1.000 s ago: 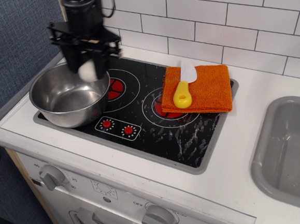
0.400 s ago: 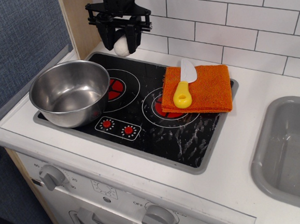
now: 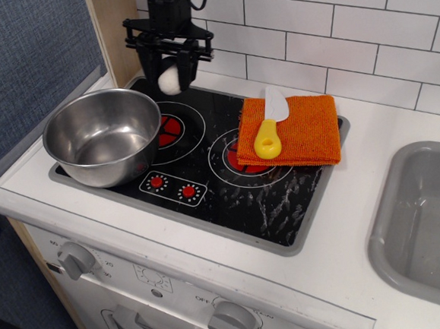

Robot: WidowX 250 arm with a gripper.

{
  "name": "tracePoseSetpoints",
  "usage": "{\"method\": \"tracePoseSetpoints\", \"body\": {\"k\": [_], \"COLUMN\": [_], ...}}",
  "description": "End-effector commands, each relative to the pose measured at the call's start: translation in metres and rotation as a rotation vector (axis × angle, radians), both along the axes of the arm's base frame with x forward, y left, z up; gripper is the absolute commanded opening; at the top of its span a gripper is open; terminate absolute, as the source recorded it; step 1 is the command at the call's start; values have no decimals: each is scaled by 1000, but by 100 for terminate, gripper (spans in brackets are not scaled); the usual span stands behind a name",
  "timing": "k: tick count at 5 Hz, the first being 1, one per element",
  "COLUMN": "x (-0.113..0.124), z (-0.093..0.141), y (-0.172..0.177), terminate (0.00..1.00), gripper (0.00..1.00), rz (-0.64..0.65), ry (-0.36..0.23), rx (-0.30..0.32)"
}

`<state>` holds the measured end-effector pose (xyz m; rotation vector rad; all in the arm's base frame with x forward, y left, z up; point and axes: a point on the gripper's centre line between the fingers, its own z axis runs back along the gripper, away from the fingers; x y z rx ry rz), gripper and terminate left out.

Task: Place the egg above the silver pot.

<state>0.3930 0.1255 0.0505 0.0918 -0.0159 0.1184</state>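
Note:
The silver pot [image 3: 102, 136] sits on the front left burner of the black stove top. My black gripper [image 3: 170, 78] hangs just behind the pot, over the back left corner of the stove. It is shut on the white egg [image 3: 169, 80], which is held low over the stove surface next to the pot's far rim. The egg does not touch the stove.
An orange cloth [image 3: 290, 131] with a yellow-handled white knife [image 3: 269, 126] lies on the right burner. A grey sink [image 3: 427, 224] is at the right. White tiled wall stands behind the stove, and a wooden panel [image 3: 114, 28] at the back left.
The gripper carried the egg from over the pot to the back of the stove, then came down and slightly left to just behind the pot.

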Motion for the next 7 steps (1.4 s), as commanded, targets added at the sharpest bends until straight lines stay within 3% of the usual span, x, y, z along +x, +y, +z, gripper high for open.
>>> {"method": "tracePoseSetpoints", "body": {"k": [1,4,6,7], "x": [5,7,8,8], "z": [17,55,50,50], "y": [3,-11,-16,-16], "terminate": [0,0,0,100], "gripper": [100,100,100,100], "rz": [-38,-86,-120,-120], "ry": [-45,-145,-113,-113], "rx": [-6,-46,-29,-29]}}
